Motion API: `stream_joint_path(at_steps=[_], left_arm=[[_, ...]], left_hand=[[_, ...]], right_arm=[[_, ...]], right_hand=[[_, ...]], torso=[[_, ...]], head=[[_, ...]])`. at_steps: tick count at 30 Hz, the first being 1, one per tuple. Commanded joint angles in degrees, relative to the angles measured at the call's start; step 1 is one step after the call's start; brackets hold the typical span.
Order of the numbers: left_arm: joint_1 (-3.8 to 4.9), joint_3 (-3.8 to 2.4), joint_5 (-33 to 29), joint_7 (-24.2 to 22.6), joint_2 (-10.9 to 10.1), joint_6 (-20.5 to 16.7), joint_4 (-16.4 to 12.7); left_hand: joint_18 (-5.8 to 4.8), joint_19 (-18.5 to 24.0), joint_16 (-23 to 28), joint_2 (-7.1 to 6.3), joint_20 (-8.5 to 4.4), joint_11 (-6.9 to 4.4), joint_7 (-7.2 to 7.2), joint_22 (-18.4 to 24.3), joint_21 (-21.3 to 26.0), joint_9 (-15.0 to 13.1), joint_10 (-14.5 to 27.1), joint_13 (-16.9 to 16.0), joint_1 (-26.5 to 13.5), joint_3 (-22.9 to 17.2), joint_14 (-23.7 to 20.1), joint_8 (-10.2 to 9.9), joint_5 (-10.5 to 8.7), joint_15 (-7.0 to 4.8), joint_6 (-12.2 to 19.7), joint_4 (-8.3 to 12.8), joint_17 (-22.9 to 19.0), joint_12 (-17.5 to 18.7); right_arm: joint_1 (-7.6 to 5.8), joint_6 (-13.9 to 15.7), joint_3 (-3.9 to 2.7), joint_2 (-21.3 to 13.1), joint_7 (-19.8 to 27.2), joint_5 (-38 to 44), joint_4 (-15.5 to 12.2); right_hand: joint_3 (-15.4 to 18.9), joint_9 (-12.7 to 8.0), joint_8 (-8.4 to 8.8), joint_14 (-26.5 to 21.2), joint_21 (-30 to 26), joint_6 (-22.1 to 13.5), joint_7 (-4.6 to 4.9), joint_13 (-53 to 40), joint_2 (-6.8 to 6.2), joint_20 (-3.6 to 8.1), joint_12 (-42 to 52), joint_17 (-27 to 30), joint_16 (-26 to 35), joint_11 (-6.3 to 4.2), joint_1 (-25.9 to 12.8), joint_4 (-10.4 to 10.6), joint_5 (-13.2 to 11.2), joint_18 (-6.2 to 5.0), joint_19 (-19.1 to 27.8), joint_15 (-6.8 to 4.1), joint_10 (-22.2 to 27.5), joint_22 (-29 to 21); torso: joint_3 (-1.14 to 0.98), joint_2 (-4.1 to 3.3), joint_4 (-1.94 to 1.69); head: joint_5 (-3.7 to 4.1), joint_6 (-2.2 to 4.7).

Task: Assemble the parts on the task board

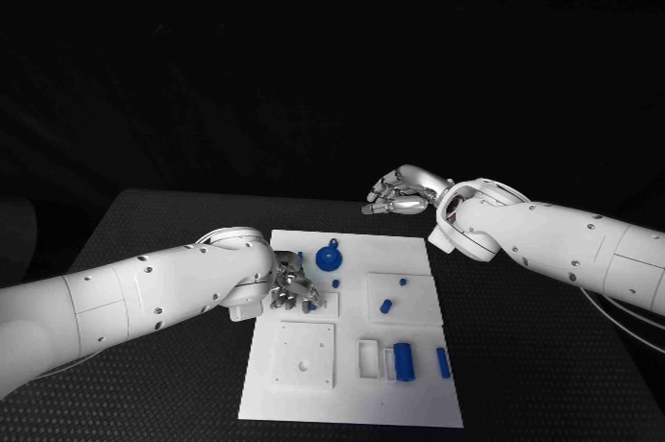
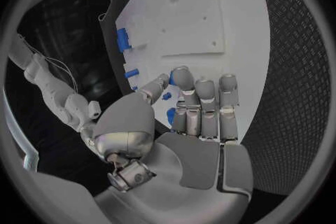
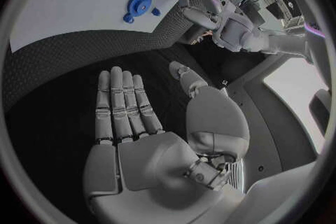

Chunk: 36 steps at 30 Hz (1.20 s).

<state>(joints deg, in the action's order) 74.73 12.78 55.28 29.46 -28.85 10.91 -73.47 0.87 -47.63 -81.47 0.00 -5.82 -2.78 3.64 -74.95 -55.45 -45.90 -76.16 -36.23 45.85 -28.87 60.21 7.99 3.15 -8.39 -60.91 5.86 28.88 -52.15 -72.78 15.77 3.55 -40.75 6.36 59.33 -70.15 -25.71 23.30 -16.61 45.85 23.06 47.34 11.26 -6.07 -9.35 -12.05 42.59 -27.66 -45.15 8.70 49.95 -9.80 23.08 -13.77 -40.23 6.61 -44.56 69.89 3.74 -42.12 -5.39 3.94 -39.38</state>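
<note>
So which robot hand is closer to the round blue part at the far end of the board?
Left. The left robot hand hovers over the task board just beside the round blue part; the right robot hand is off the board, beyond its far edge.

the task board is a plain white plate, and raised square panels on it are the same white. the parts are blue: a round blue disc with small lobes, a short blue cylinder, a slim blue bar and a small blue peg. the table is black with a fine diamond-tread pattern. both arms are white with small dark dots. the left hand and right hand are silver grey.
</note>
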Motion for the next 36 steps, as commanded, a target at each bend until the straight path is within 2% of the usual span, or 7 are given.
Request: stream_joint_path(at_steps=[1, 9, 12, 17, 22, 36], left_arm=[[-0.30, 0.17, 0.7, 0.2, 0.2, 0.8, 0.3], [-0.39, 0.20, 1.0, 0.3, 0.3, 0.9, 0.8], [-0.40, 0.21, 1.0, 0.3, 0.3, 0.9, 0.8], [-0.44, 0.21, 1.2, 0.2, 0.1, 0.5, 0.7], [-0.45, 0.19, 1.2, 0.2, -0.2, -0.1, 0.5], [-0.46, 0.12, -2.3, -0.6, -0.3, -1.7, 0.7]], left_hand=[[0.47, -0.5, -0.3, 0.68, -7.88, -0.08, -0.05, -1.0, -0.3, 0.1, -0.4, -0.1, 0.3, 0.0, 0.1, 0.3, -0.27, -0.37, -0.4, 0.5, 0.1, -0.3], [0.49, -0.7, -0.4, 2.14, -7.96, -0.22, -0.18, -1.0, -0.5, 0.3, -0.5, -0.1, 1.9, -0.1, 0.3, 0.6, -0.19, -0.50, -0.7, 2.4, 0.1, -0.4], [0.51, -0.7, -0.4, 3.33, -8.01, -0.24, -0.21, -1.0, -0.5, 0.4, -0.6, -0.1, 3.3, -0.8, 0.3, 0.7, 0.20, -0.54, -0.7, 3.6, 0.1, -0.5], [0.21, -0.8, -0.4, 4.75, -7.86, -0.13, -0.09, -0.9, -0.6, 0.9, -0.6, 0.0, 4.5, -1.2, 0.4, 0.9, 3.68, -0.42, -0.7, 6.0, 0.1, -0.6], [0.05, -1.0, -0.4, 6.14, -7.81, -0.04, 0.00, -0.9, -0.6, 1.3, -0.6, 0.1, 4.8, -1.6, 0.4, 1.1, 8.59, -0.34, -0.6, 7.7, 0.0, -0.6], [-0.11, -1.1, -0.4, 8.09, -7.82, -0.07, -0.04, -0.9, -0.6, 1.8, -0.7, 0.2, 3.0, -1.6, 0.6, 1.6, 12.50, -0.35, -0.7, 8.8, -0.1, -0.7]], right_arm=[[0.04, -0.8, -0.01, 0.0, 0.2, 0.1, -0.1], [0.04, -0.8, -0.01, 0.0, 0.2, 0.1, -0.2], [0.04, -0.9, -0.01, 0.0, 0.2, 0.1, -0.2], [0.04, -0.9, -0.01, 0.0, 0.2, 0.1, -0.2], [0.04, -0.9, -0.01, 0.0, 0.2, 0.1, -0.2], [0.04, -1.0, -0.01, 0.0, 0.2, 0.1, -0.2]], right_hand=[[0.1, -0.1, -0.25, -0.3, -0.2, -0.3, 0.03, 0.1, 0.03, -0.35, 0.4, 0.1, -0.3, 0.19, 0.0, 0.3, 0.2, -1.18, 0.1, 0.26, -0.2, 0.1], [0.1, -0.1, -0.26, -0.3, -0.2, -0.3, 0.03, 0.1, 0.05, -0.36, 0.4, 0.1, -0.3, 0.19, 0.0, 0.3, 0.2, -1.19, 0.1, 0.26, -0.2, 0.1], [0.1, -0.1, -0.27, -0.3, -0.2, -0.3, 0.03, 0.1, 0.05, -0.36, 0.4, 0.1, -0.3, 0.19, 0.0, 0.3, 0.2, -1.19, 0.1, 0.26, -0.2, 0.1], [0.1, -0.1, -0.27, -0.3, -0.2, -0.2, 0.03, 0.1, 0.06, -0.37, 0.4, 0.1, -0.3, 0.18, 0.0, 0.3, 0.2, -1.19, 0.1, 0.26, -0.2, 0.1], [0.1, -0.1, -0.28, -0.3, -0.3, -0.2, 0.03, 0.2, 0.08, -0.38, 0.4, 0.1, -0.3, 0.18, -0.1, 0.3, 0.2, -1.20, 0.1, 0.26, -0.2, 0.1], [0.2, -0.1, -0.30, -0.2, -0.3, -0.2, 0.02, 0.2, 0.08, -0.39, 0.5, 0.1, -0.3, 0.18, -0.1, 0.4, 0.3, -1.19, 0.2, 0.26, -0.2, 0.2]], torso=[[0.01, -0.01, 0.01], [-0.01, 0.01, 0.00], [-0.01, 0.02, 0.00], [-0.01, 0.01, -0.01], [0.00, 0.01, -0.02], [0.00, 0.03, -0.02]], head=[[0.02, -0.02], [0.04, 0.04], [0.05, 0.02], [0.01, 0.03], [-0.02, 0.06], [-0.25, 0.30]])
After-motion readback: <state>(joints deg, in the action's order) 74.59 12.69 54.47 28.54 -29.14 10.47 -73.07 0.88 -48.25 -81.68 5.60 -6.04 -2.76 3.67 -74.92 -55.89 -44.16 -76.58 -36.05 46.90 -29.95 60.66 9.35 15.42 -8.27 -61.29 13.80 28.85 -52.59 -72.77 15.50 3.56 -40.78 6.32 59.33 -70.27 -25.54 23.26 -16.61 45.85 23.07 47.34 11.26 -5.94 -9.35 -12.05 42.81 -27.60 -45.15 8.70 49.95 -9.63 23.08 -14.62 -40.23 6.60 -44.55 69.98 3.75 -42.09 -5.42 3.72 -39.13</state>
